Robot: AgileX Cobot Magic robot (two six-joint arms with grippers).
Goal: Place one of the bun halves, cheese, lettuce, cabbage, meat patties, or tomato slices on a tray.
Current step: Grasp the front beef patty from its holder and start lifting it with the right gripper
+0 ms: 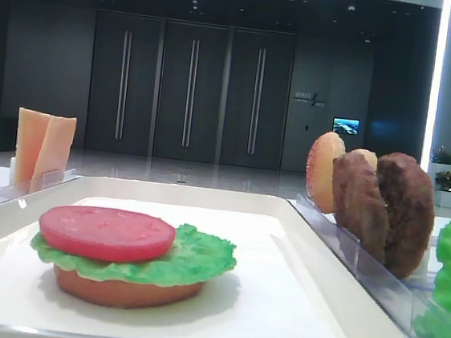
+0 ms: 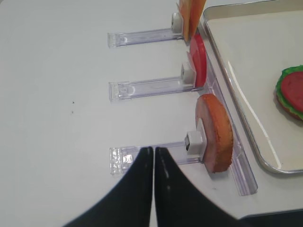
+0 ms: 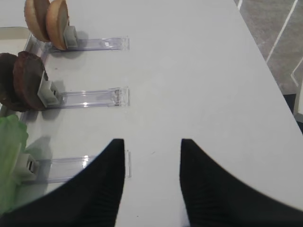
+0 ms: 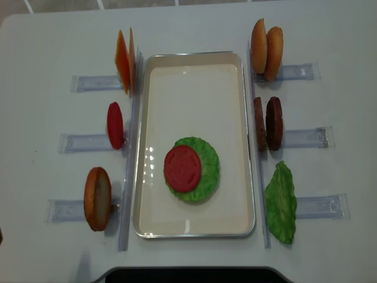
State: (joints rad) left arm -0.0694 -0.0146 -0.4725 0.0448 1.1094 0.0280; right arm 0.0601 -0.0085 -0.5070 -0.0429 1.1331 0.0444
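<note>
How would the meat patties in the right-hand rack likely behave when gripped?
The meat patties stand on edge in their clear rack unbent, so probably stiff. Their rough, grainy faces should resist slipping. Being round discs, they might roll if released on edge.

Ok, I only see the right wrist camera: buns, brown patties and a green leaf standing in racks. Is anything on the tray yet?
Observer: Yes. On the tray lies a bun half, with lettuce on it and a tomato slice on top.
Operator: What's on the other side of it?
Observer: The cheese stands in a rack on the left, at the far end.
Operator: And the other arm?
Observer: The left gripper hovers with jaws shut, holding nothing.
</note>
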